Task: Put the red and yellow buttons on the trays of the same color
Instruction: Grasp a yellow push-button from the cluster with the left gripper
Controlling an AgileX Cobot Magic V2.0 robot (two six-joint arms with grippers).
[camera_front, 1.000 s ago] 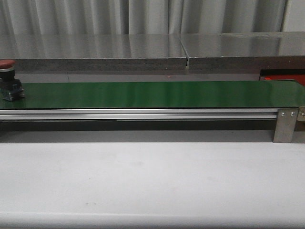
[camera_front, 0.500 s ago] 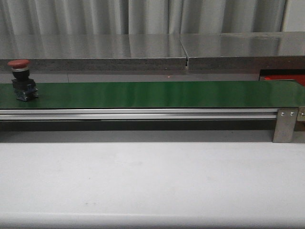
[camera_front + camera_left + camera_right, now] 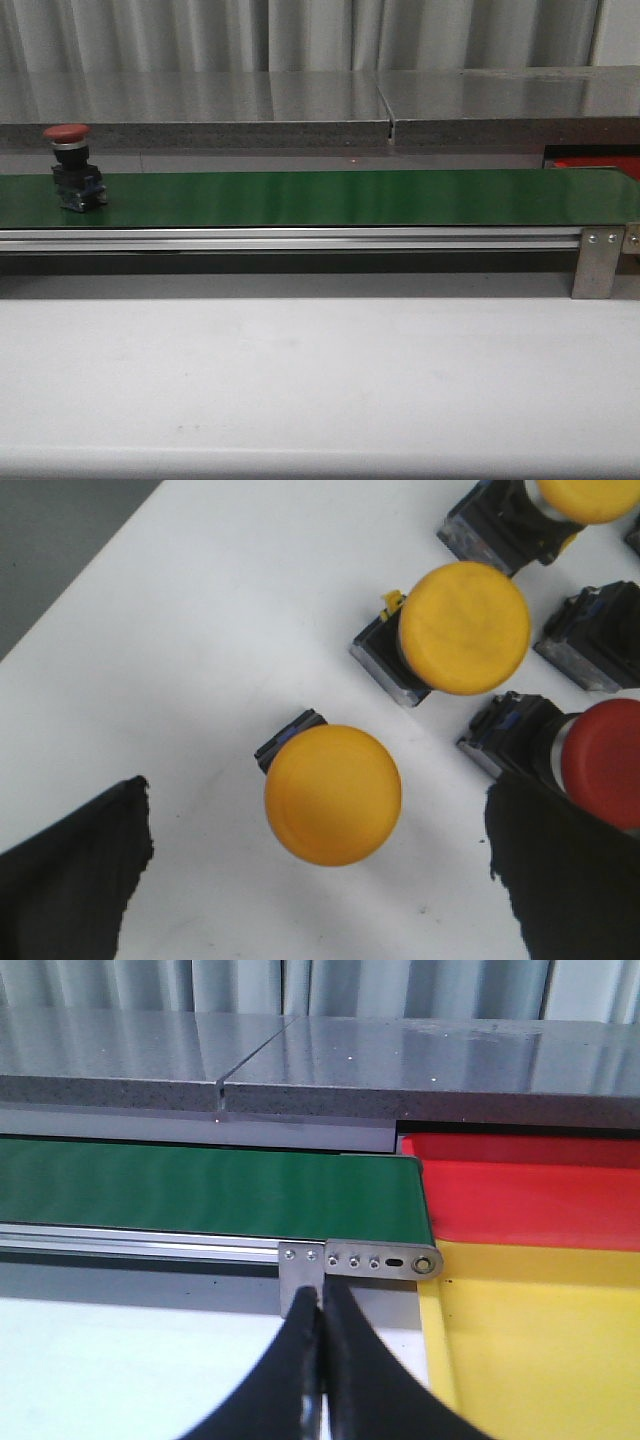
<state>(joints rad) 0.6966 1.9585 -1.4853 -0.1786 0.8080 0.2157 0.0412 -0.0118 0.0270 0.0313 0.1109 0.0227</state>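
left pincer (image 3: 320, 880) of mine spread wide above a yellow button (image 3: 333, 794) on the white table (image 3: 200, 660), right pincer (image 3: 320, 1360) clenched empty, red button (image 3: 73, 167) far off on green belt (image 3: 350, 197)

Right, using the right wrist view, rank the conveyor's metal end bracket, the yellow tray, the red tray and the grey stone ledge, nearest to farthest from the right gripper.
1. Metal end bracket, just beyond the shut tips of the right gripper.
2. Yellow tray, alongside the gripper, past the belt's end.
3. Red tray, behind the yellow one.
4. Grey stone ledge, across the back.
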